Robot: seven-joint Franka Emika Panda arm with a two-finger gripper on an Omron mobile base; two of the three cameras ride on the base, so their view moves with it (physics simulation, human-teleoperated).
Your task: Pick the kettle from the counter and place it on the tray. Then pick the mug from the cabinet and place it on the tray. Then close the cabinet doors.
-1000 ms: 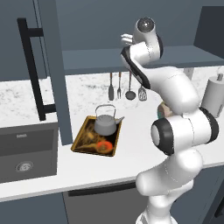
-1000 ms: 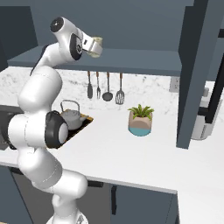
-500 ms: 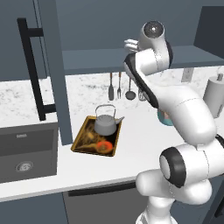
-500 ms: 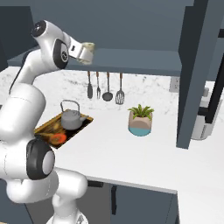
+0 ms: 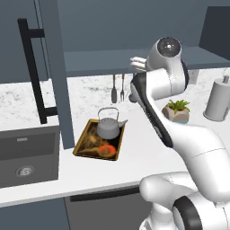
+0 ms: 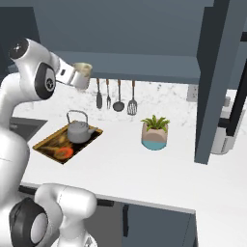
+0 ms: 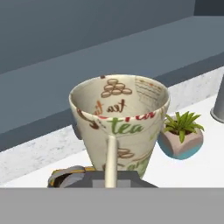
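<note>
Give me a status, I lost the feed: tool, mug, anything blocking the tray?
Tool shut on mug, held in the air. Kettle already on tray. Cabinet doors open. Nothing between mug and tray.

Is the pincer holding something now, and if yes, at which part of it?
Yes. The pincer is shut on the mug, gripping its handle, which runs up the side facing the gripper. The mug is in the air, off the shelf.

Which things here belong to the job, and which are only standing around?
Job: squat grey metal kettle; golden-rimmed tray; cream patterned mug in gripper; slate-blue cabinet door.
Around: potted plant; hanging utensils; grey paper-towel roll; dark sink.
</note>
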